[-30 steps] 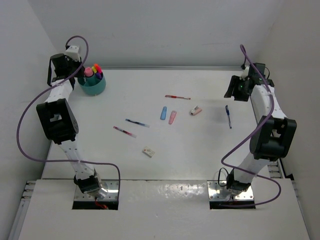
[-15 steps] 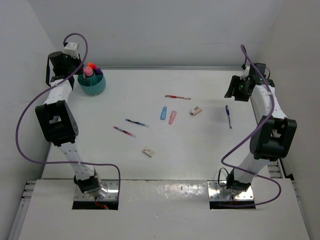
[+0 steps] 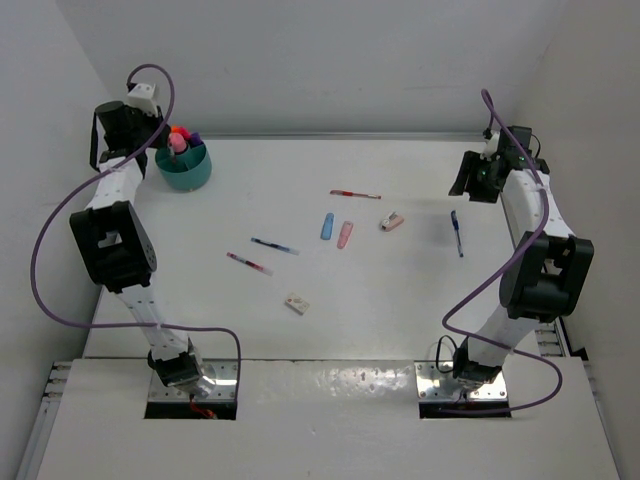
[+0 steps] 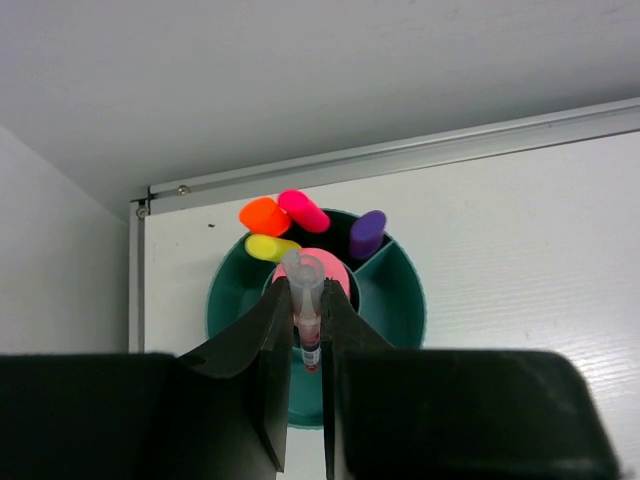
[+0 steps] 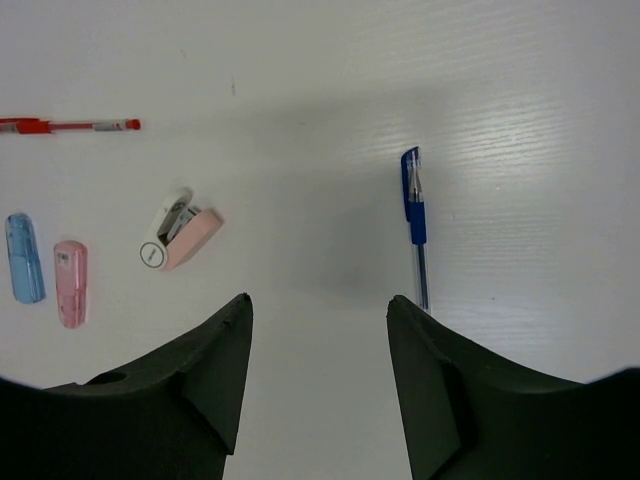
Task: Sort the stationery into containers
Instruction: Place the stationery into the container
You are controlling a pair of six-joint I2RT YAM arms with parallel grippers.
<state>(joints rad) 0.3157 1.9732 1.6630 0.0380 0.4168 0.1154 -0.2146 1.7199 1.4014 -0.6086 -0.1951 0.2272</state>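
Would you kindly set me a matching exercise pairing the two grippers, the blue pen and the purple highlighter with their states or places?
1. left gripper
2. right gripper
3. blue pen
4. purple highlighter

A. lies on the table
B. shut on a thin pen
C. stands in the cup
D. open, empty

Pairs: 1-B, 2-D, 3-A, 4-C.

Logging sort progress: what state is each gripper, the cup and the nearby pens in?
left gripper, shut on held pen
held pen, clamped, over the teal cup
teal cup, holding highlighters standing up
right gripper, open, empty
blue pen, lying loose on table
red pen, lying loose on table
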